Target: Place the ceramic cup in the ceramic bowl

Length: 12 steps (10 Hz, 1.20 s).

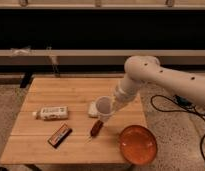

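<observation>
The white ceramic cup point(102, 105) hangs above the middle of the wooden table point(71, 95), tilted with its mouth towards the camera. My gripper point(112, 108) is shut on its right side, at the end of the white arm point(146, 75) that reaches in from the right. The orange-red ceramic bowl point(138, 145) sits at the table's front right corner, below and to the right of the cup, apart from it.
A white labelled bottle point(52, 112) lies at the left. A dark flat bar point(60, 135) lies in front of it. A small dark-red elongated object point(97, 127) lies under the cup, and a pale block point(91, 109) lies partly behind it. Black cables point(193, 112) run on the floor at the right.
</observation>
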Motion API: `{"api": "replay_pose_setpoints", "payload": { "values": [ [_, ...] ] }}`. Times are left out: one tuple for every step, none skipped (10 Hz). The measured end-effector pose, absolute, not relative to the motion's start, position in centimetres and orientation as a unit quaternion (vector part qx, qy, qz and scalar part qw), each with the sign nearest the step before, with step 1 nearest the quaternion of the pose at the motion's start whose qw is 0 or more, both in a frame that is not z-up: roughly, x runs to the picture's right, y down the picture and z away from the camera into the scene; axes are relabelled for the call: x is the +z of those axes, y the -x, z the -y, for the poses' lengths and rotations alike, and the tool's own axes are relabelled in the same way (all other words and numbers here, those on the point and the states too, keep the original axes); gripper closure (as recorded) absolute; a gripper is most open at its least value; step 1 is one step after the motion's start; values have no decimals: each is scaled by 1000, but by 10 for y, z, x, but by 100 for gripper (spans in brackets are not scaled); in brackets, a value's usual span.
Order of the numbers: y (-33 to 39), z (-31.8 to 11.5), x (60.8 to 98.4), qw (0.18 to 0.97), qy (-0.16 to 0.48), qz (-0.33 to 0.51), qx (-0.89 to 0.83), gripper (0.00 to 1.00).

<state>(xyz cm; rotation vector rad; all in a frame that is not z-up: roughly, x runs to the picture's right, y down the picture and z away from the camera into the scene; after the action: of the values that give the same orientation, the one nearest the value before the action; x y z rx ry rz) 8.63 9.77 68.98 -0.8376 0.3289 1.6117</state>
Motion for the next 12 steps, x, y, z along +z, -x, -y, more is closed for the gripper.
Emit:
{"api": "replay_pose_setpoints", "payload": {
  "values": [
    [-104,-106,694,589,362,-152,706,100],
    [-122,-112,695,575,360,-159,717,100],
    [-135,-116,695,566,357,-165,724,100],
    [-144,-121,694,557,355,-171,731,100],
    [-151,-125,692,551,354,-174,735,100],
    [-163,-131,688,541,349,-178,744,100],
    [-177,-137,685,530,344,-182,754,100],
    [-184,-141,684,523,341,-185,759,100],
    [-186,-143,684,518,340,-188,762,100],
    [-189,-148,685,513,340,-191,765,100],
    [-199,-155,686,502,337,-196,772,100],
    [-203,-158,688,496,336,-199,776,100]
  ]
}}
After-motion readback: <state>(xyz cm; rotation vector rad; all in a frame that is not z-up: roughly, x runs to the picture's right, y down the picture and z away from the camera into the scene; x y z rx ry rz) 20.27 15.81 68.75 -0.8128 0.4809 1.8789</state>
